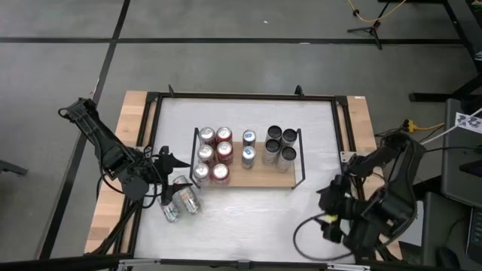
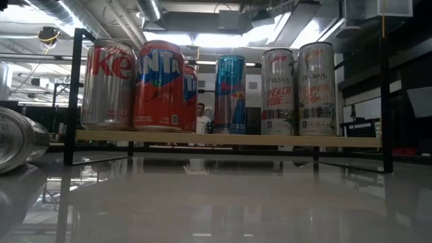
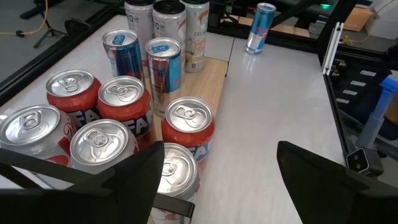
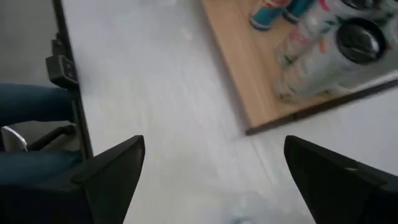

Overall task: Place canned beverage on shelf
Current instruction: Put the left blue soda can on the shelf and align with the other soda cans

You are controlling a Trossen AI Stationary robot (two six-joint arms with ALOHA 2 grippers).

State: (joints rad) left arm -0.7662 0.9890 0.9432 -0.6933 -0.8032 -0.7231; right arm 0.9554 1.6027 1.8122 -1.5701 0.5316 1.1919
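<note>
The shelf is a light wooden board with black end rails, standing mid-table. Several cans stand upright on it: red and silver ones at its left end, blue ones in the middle, dark-topped ones at its right end. Two more cans lie on their sides on the white tabletop, near the shelf's near left corner. My left gripper hovers open just left of the shelf, above the lying cans, with nothing between its fingers. My right gripper is open close to a lone blue can near the table's near right corner.
In the left wrist view a blue can stands alone at the table's right edge. The table's black frame runs around the white top. A person's leg in blue jeans shows beside the table. Bare tabletop lies in front of the shelf.
</note>
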